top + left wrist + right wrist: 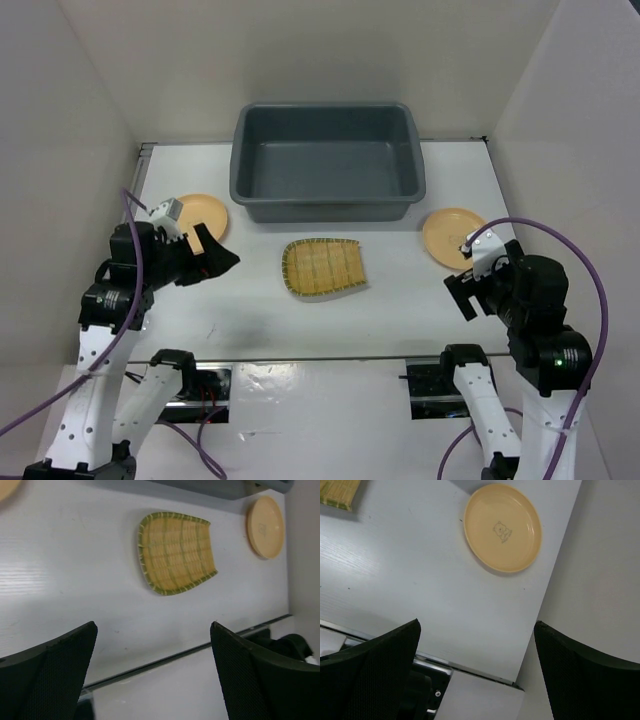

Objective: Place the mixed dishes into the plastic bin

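The left gripper (215, 252) and right gripper (466, 290) are hanging wide open, holding nothing, over the white table (400, 310). A yellow ribbed bamboo-look tray (323, 267) is lying ahead of the left jaws. A round yellow-orange plate (452, 236) is lying just beyond the right jaws, and a second yellow-orange plate (200, 213) is lying beside the left jaws. The dark grey plastic bin (327, 108) is standing empty beyond both. Such flat dishes are probably inviting a skid, with fingers shoving them instead of gripping.

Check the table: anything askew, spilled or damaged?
Nothing stands out. The grey bin sits upright and empty. The left plate and right plate lie flat. The bamboo tray lies flat before the bin, slightly turned. No spills or damage visible.
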### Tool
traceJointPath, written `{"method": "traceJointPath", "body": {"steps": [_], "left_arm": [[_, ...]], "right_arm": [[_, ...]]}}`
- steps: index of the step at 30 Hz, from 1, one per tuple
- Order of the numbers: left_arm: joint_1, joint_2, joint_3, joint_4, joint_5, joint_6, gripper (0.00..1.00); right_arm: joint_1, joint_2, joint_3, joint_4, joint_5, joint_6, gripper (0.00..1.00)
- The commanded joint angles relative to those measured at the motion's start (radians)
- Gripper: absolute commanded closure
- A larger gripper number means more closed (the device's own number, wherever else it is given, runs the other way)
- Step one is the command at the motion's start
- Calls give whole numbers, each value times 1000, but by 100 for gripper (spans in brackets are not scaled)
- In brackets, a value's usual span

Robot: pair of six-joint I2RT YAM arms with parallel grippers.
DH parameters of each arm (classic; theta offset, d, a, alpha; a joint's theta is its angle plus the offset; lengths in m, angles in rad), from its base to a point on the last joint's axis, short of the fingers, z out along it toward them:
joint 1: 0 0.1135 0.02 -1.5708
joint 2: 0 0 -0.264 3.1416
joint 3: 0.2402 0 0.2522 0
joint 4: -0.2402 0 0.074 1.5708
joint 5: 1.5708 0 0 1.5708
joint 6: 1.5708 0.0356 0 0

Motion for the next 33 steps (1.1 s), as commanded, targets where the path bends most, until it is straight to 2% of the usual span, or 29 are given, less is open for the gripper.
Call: {"method": "traceJointPath", "body": {"steps": [1, 5, 6, 9, 11, 14, 19, 26, 33], "left_arm": [[-15, -33, -99, 149, 137, -140, 0], [-25, -23, -110, 160, 97, -152, 0], [-35, -12, -110, 149, 84, -152, 0], [-46, 20, -50, 95, 47, -112, 0], [-57, 64, -1, -4, -34, -56, 0], [-57, 86, 62, -87, -120, 2, 0], [-57, 83, 71, -121, -130, 13, 0], [-66, -7, 32, -187, -160, 3, 0], [-66, -73, -24, -233, -182, -6, 0]], "right_arm": [[-7, 23, 15, 68, -1, 39, 2], [-7, 23, 40, 91, -162, -1, 2], [-7, 23, 31, 114, -162, 22, 2], [-7, 99, -23, 257, 21, 109, 2], [4, 254, -64, 277, 82, 110, 2], [25, 460, -112, 277, 57, 3, 2], [6, 677, -140, 360, 17, -88, 2], [-27, 763, -204, 457, -35, -174, 2], [-162, 924, -253, 533, -94, -289, 2]]}}
